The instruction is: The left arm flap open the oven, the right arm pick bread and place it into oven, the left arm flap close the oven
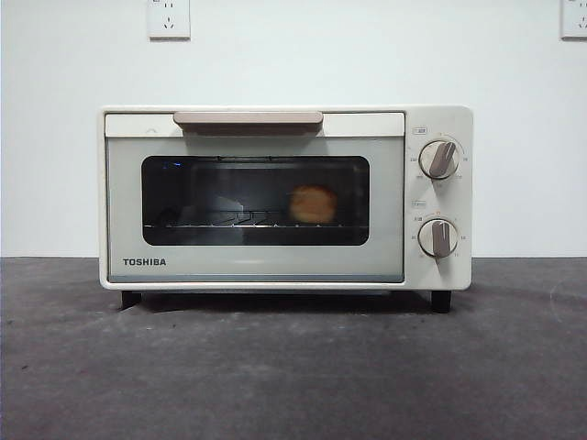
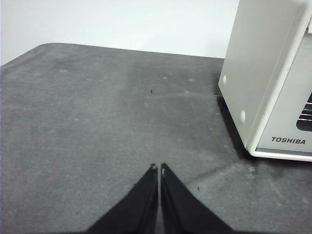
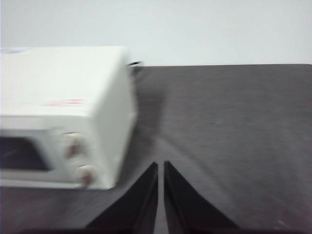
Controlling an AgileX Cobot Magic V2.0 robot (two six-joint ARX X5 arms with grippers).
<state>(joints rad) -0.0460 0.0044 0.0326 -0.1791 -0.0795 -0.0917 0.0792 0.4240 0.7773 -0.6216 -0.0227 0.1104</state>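
Note:
The cream-white TOSHIBA oven [image 1: 275, 266] stands in the middle of the dark table with its door shut. Through the dark window the golden bread [image 1: 313, 203] rests on the wire rack, right of centre. Neither arm shows in the front view. My left gripper [image 2: 158, 167] is shut and empty over the bare table, off to the oven's [image 2: 265, 73] left side. My right gripper [image 3: 160, 165] is shut and empty, off the oven's [image 3: 63, 97] knob side, in a blurred picture.
The oven's beige handle [image 1: 248, 118] runs along the top of the door, and two round knobs [image 1: 438, 159] sit on the right panel. Wall sockets [image 1: 169, 17] hang on the white wall behind. The grey table [image 1: 293, 376] stretches in front.

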